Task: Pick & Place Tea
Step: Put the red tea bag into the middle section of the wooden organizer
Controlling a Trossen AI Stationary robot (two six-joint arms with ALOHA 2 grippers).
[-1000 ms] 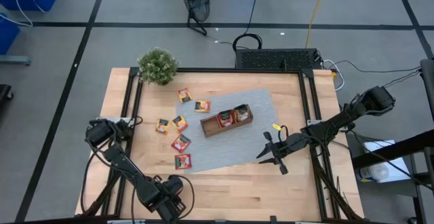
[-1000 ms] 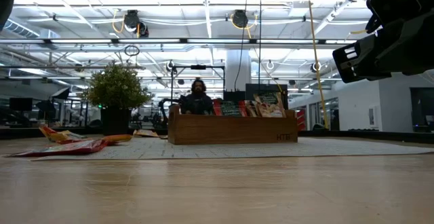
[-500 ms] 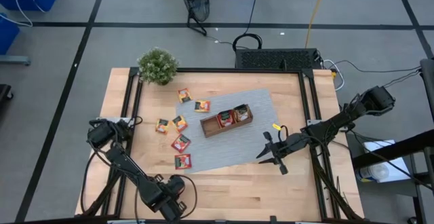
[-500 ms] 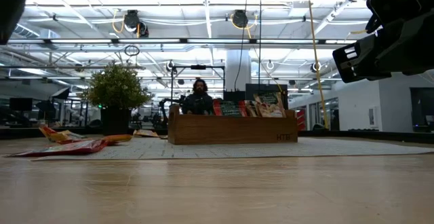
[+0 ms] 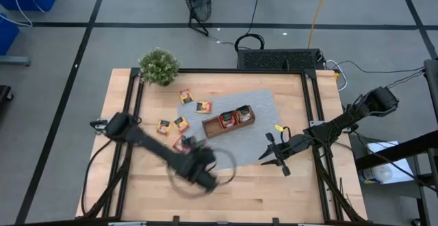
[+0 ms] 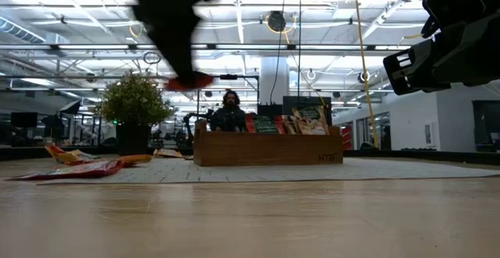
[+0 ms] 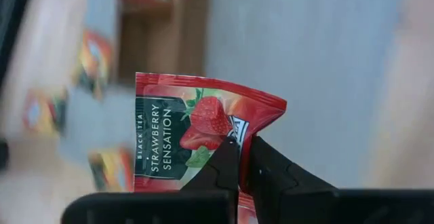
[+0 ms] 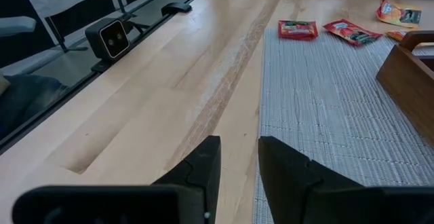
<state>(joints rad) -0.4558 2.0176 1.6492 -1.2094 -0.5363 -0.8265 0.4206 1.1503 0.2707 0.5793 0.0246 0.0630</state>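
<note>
My left gripper [image 7: 241, 146] is shut on a red strawberry tea sachet [image 7: 196, 129], which shows in the air left of the tray in the low view [image 6: 190, 80]. In the high view the gripper [image 5: 205, 179] is a blur over the grey mat's near-left part. Several more tea sachets [image 5: 182, 144] lie flat on the mat [image 5: 263, 109] and on the wood left of the brown wooden tray [image 5: 228, 120]. Some stand in the tray's compartments [image 6: 301, 122]. My right gripper [image 5: 268, 155] waits open over the mat's near-right edge, nothing between its fingers [image 8: 203, 163]. My left gripper pinches one edge of the red sachet [image 7: 234, 134] between its two fingers, about midway along that edge. The sachet is lifted clear of the table and stands out beyond the fingertips, slightly buckled at the held edge.
A small green potted plant [image 5: 159, 66] stands at the far left corner. The tray sits aslant in the middle of the mat. Bare wood lies along the near edge [image 5: 260, 198]. A person shows in the room behind the tray [image 6: 228, 111].
My left gripper has swung from the table's near edge up and toward the far right, out over the mat's near-left part, turning as it went. A red sachet now shows in the air in the low view, where none showed before. The right arm has kept still.
</note>
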